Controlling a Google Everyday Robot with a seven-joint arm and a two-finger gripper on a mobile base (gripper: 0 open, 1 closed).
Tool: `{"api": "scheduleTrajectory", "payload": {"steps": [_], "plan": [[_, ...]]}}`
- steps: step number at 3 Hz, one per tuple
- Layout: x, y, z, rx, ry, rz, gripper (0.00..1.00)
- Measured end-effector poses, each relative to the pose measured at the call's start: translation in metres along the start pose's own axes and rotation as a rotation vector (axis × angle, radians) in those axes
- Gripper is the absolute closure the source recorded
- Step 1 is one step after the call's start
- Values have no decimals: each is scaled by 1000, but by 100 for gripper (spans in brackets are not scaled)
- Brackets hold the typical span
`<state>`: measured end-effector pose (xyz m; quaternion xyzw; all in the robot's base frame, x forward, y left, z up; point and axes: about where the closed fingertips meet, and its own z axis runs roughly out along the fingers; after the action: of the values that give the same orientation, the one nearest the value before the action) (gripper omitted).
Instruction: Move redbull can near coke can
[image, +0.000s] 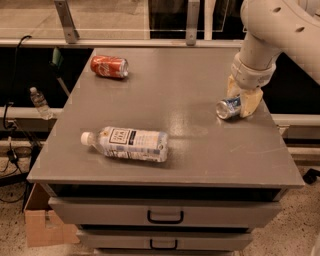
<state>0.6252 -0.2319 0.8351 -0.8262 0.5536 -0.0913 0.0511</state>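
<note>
End effector (242, 101) low at the right edge of the bench (200, 150), down over the redbull can (228, 108). The can lies on its side on the surface, silver end poking out leftward. Clenched or released: cannot tell. Coke can (109, 66) well apart, far left and behind. Plastic bottle (127, 143) left, toward the front.

Grey table (200, 75) carries three things, all on their sides: coke can (109, 67) far left, water bottle (127, 144) near the front, redbull can (228, 108) at the right edge, with the gripper (240, 101) down over it.
</note>
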Motion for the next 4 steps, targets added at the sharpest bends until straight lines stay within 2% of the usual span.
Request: {"api": "scheduleTrajectory", "payload": {"steps": [1,2,3,4], "plan": [[0,0,-2,0,0,0,88],[7,1,-8,9,-13,33,100],[33,2,-63,116,-27,128,100],[33,2,-63,116,-27,128,100]]}}
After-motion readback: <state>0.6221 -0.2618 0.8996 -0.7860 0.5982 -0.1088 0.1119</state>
